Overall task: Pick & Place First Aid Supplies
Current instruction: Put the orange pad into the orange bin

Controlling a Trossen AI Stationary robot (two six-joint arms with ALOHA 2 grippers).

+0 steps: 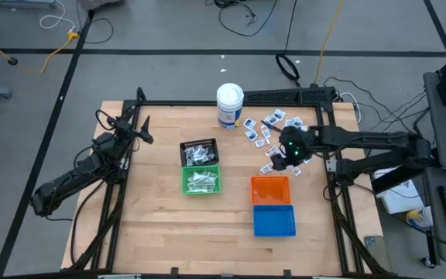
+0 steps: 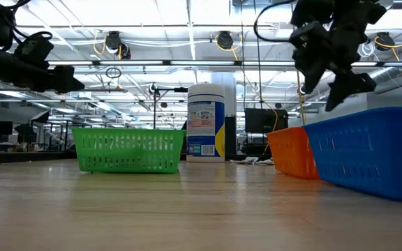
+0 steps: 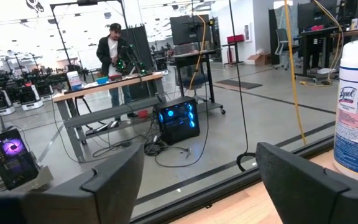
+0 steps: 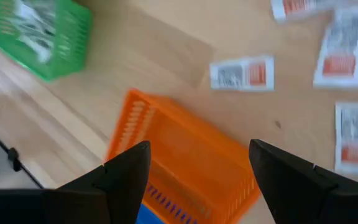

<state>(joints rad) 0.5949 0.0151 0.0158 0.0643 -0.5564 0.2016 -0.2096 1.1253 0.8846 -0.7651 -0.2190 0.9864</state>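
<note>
Seen from above, the right gripper [image 1: 289, 149] hovers over the table [image 1: 161, 225] at about three o'clock from its centre, just above the lower edge of the scattered first aid supplies [image 1: 268, 132]. Its fingers [image 4: 123, 171] stand apart with nothing between them; the wrist view looks down past them onto the orange basket [image 4: 185, 168], a corner of the green basket [image 4: 42, 34] and several loose white packets [image 4: 241, 73] lying flat on the wood.

The loose packets spread across the table's one to two o'clock region, between the white canister [image 1: 230, 105] at twelve o'clock and the right arm. More packets already lie in the black basket [image 1: 198, 151] and in the green basket [image 1: 202, 180], which sit touching each other near the centre, the black one at twelve o'clock of the green. The orange basket [image 1: 271, 190] and the blue basket [image 1: 274, 221] sit together at about four o'clock, blue at six o'clock of orange; both are empty.

The left gripper [image 1: 140, 132] waits at the table's ten o'clock edge, raised, its fingers [image 3: 114, 177] wide apart and empty, facing the room where a person [image 3: 112, 53] stands at a far bench. In the low view both grippers hang well clear of the tabletop
</note>
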